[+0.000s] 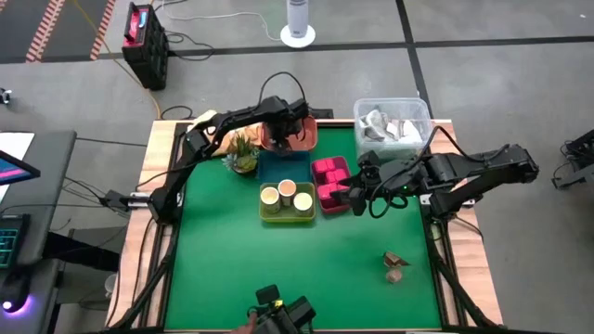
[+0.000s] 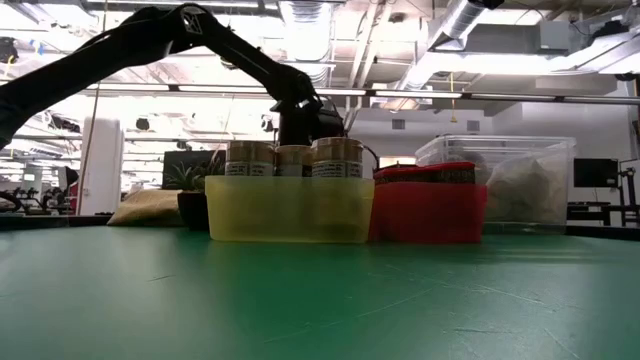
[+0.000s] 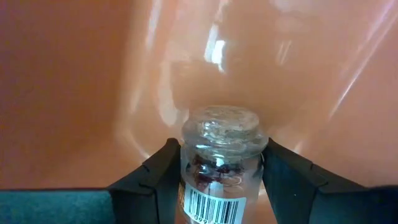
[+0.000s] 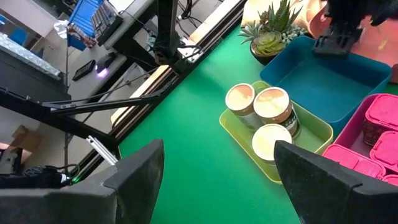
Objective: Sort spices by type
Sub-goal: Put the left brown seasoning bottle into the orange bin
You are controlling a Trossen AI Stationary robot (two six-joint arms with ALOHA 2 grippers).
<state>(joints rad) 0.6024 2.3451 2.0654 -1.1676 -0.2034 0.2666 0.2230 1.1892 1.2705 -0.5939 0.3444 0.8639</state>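
- Worktop (image 1: 306,269), green, carries four trays in a cluster between our two arms, with a clear bin behind them.
- Our left pincer (image 1: 283,133) hangs over the orange tray (image 1: 311,139); its fingers are clamped on a small glass jar (image 3: 219,163) with a cork top and reddish bits inside.
- That jar's long axis runs straight out along the fingers, cork end toward the tray floor, so we judge the coming move to be a short lowering and release.
- Our right pincer (image 1: 355,195) waits beside the magenta tray (image 1: 331,184), fingers spread wide and holding nothing.
- The three tan jars (image 1: 286,196) stand upright in the yellow-green tray (image 4: 318,132), forward of our left pincer; the blue tray (image 4: 329,81) lies bare between them.
- The magenta blocks (image 4: 380,124) sit in their tray, just beside our right pincer.
- The brown lumps (image 1: 394,265) lie loose on the worktop, nearer the right arm and well apart from the trays.
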